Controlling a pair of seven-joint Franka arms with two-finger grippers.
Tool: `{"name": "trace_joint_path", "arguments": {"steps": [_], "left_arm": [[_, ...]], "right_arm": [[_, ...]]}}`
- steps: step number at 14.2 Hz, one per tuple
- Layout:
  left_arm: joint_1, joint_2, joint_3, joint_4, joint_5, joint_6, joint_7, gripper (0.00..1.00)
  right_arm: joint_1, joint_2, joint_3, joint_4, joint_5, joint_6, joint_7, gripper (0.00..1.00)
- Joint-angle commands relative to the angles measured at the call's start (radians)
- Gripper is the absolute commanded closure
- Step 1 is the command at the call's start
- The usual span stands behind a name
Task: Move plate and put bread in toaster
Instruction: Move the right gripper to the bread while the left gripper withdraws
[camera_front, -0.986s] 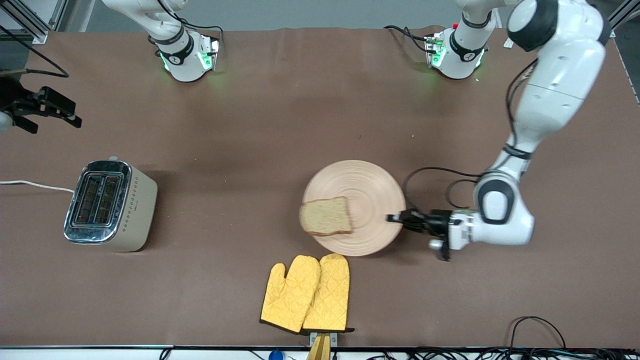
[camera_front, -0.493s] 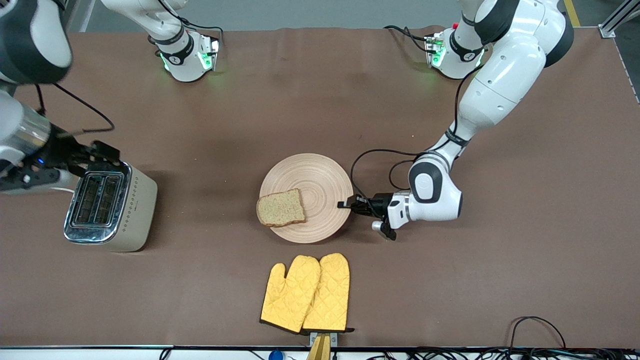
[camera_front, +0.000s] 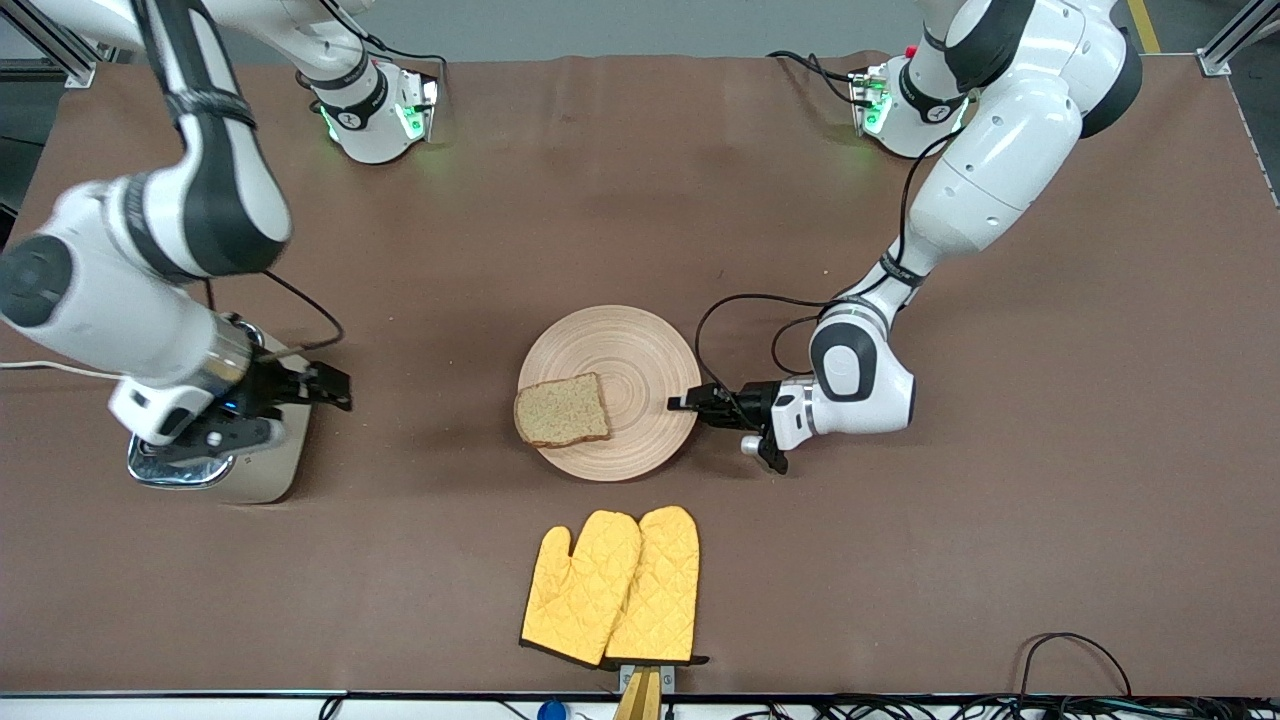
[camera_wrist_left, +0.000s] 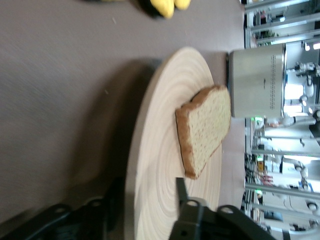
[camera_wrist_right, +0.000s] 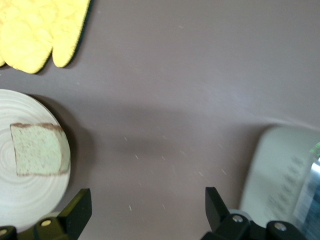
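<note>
Front view:
Desk (camera_front: 620, 200): brown mat, flat, lightly creased; grey floor strip along the arm-base edge, cables along the camera edge.
Left hand (camera_front: 683, 402): low at the plate (camera_front: 600, 345) rim, on the side twd the left arm's end; fingers straddle the rim, one above & one below, w/ a visible gap, not pinching.
Bread (camera_front: 561, 410): on the plate, at the edge away from left hand.
Right hand (camera_front: 335, 386): up over the desk just beside the toaster (camera_front: 262, 478), fingers wide apart, nothing btwn them; its wrist covers most of the toaster.
Mitts (camera_front: 612, 586): yellow pair, flat, nearer the camera than the plate.

Left wrist view:
Plate (camera_wrist_left: 165, 150): rim runs btwn the two fingers (camera_wrist_left: 181, 188); ring grooves clear.
Bread (camera_wrist_left: 205, 127): past the fingers, lying flat.
Toaster (camera_wrist_left: 257, 80): farther off; metal frames & lab gear past the desk edge.

Right wrist view:
Fingers (camera_wrist_right: 80, 212): spread, bare brown mat btwn them.
Toaster (camera_wrist_right: 285, 175): cream side close by one finger.
Plate (camera_wrist_right: 30, 205), bread (camera_wrist_right: 39, 149), mitts (camera_wrist_right: 40, 30): off twd the other finger.
</note>
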Motion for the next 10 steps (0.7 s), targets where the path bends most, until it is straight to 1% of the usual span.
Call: {"name": "trace_joint_path", "arguments": {"steps": [1,2,3,6,7,9,10], "left_arm": [[0.054,-0.084,0.016,-0.014,0.005,0.016,-0.113,0.00],[0.088,-0.131,0.020,-0.020,0.050,0.013,-0.196,0.00],[0.131,-0.170,0.021,-0.023,0.101,0.009,-0.280,0.00],[0.247,-0.234,0.014,0.018,0.348,-0.019,-0.480,0.00],[0.264,-0.253,0.016,0.036,0.393,-0.053,-0.531,0.00],[0.312,-0.334,0.021,0.044,0.478,-0.157,-0.636,0.00],[0.341,-0.378,0.021,0.044,0.544,-0.232,-0.699,0.00]], "right_arm": [[0.076,0.085,0.003,0.013,0.019,0.115,0.014,0.00],[0.102,0.113,0.003,0.013,0.038,0.153,0.016,0.00],[0.124,0.147,0.002,0.011,0.076,0.192,0.011,0.00],[0.171,0.228,0.002,0.011,0.084,0.258,-0.004,0.00],[0.185,0.244,0.002,0.011,0.084,0.278,-0.009,0.00],[0.205,0.279,0.002,0.011,0.087,0.316,-0.007,0.00],[0.207,0.284,0.003,0.011,0.088,0.326,-0.006,0.00]]}}
